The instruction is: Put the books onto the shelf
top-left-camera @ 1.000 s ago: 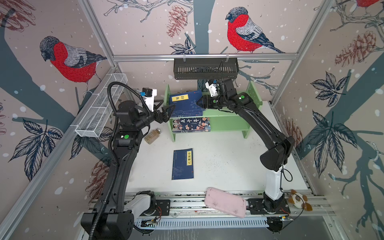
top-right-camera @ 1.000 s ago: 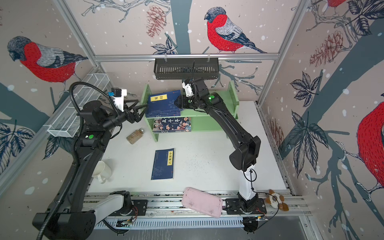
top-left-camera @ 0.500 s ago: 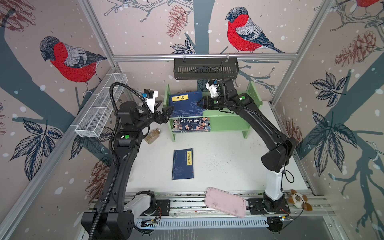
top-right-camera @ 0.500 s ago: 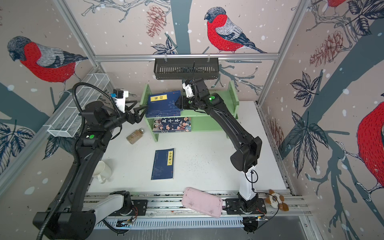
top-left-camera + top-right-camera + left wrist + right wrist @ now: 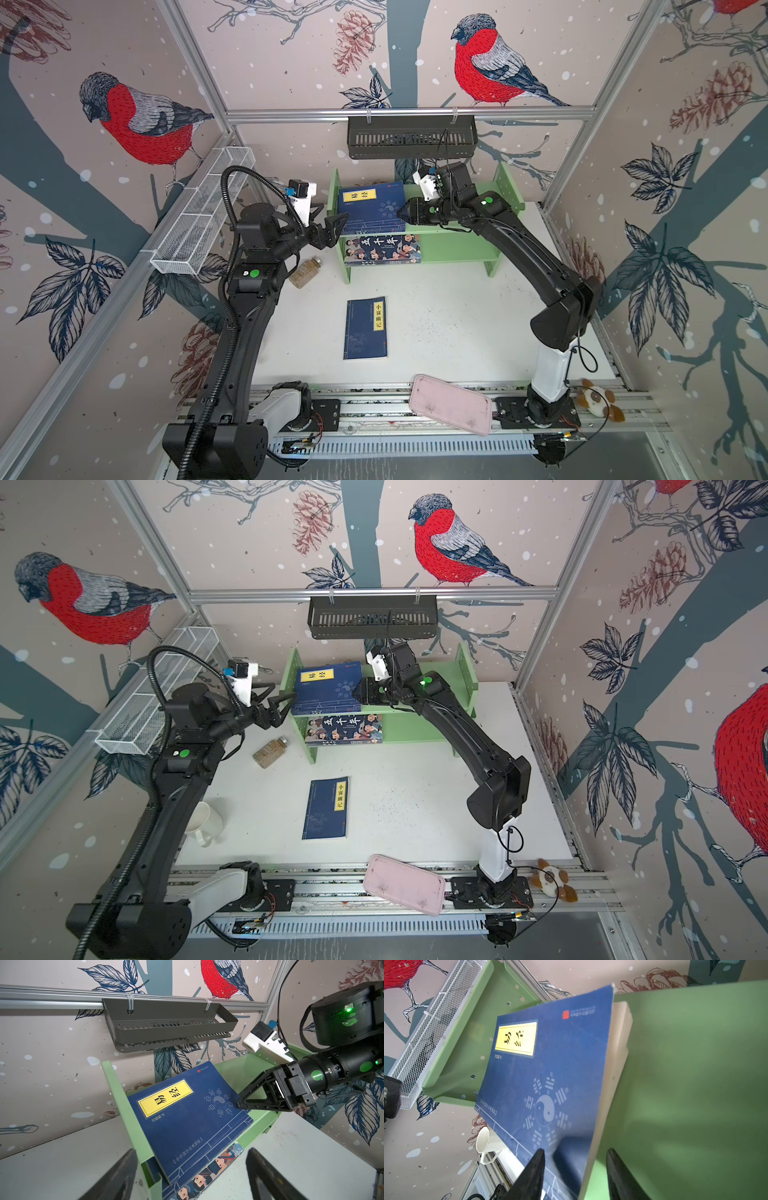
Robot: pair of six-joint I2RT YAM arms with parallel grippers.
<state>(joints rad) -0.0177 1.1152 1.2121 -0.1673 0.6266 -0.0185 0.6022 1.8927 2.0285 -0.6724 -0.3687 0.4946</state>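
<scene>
At the left of both top views the left gripper [image 5: 332,220] hangs just beside the left panel of the shelf [image 5: 457,251]. Its jaws are spread wide and hold nothing. In its wrist view the fingers [image 5: 122,1174] frame the shelf's near corner, so we judge it is standing by, perhaps to steady that end. Below it a jar [image 5: 306,272] lies on the table [image 5: 457,316] and plays no part in the job. In the centre the stack of navy books [image 5: 370,210] lies flat on the upper tier, close to the left panel. The cartoon book [image 5: 382,249] lies flat on the lower tier, and we suppose its larger cover sits better there. At lower centre one loose navy book [image 5: 366,328] lies on the table, not yet shelved. To the right of the stack the right gripper [image 5: 402,212] meets its right edge with jaws partway apart. One finger [image 5: 534,1169] is over the top cover and its partner is past the page edge above bare board, clamped on nothing we can see. We think it is most likely squaring the stack.
</scene>
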